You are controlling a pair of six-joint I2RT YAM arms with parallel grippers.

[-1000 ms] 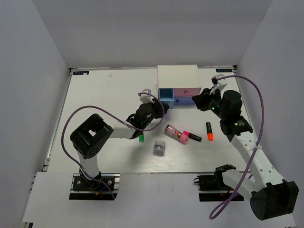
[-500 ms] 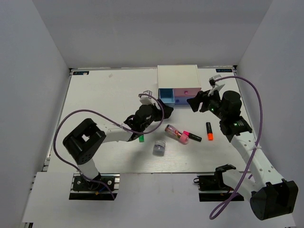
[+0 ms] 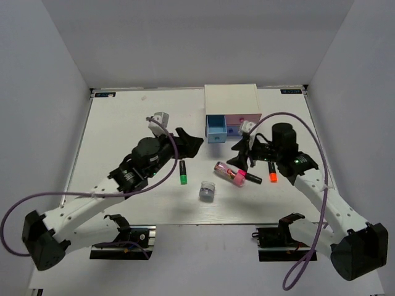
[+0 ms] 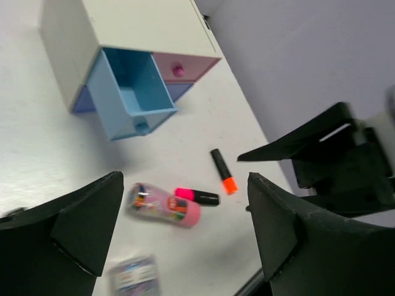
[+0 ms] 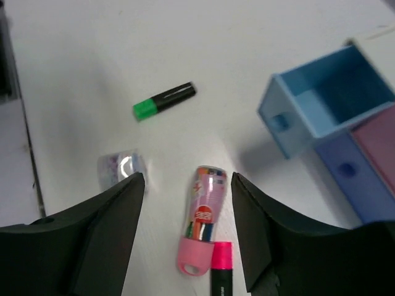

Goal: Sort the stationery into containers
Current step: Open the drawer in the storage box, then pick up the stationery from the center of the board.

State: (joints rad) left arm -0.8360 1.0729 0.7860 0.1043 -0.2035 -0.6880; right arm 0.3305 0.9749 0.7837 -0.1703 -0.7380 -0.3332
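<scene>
The white cabinet stands at the back with its light blue drawer pulled out and empty. The pink drawer and violet-blue drawer are shut. On the table lie a green-capped marker, a pink-and-clear tube, a pink-capped marker, an orange-capped marker and a small clear jar. My left gripper is open and empty, left of the blue drawer. My right gripper is open and empty above the tube.
Grey walls close in the table at the back and both sides. The right wrist view shows the jar left of the tube and the green marker beyond it. The right gripper's fingers reach into the left wrist view.
My left gripper has opened and drawn back left from the blue drawer. My right gripper has opened wider and moved from the pink drawer down over the tube.
</scene>
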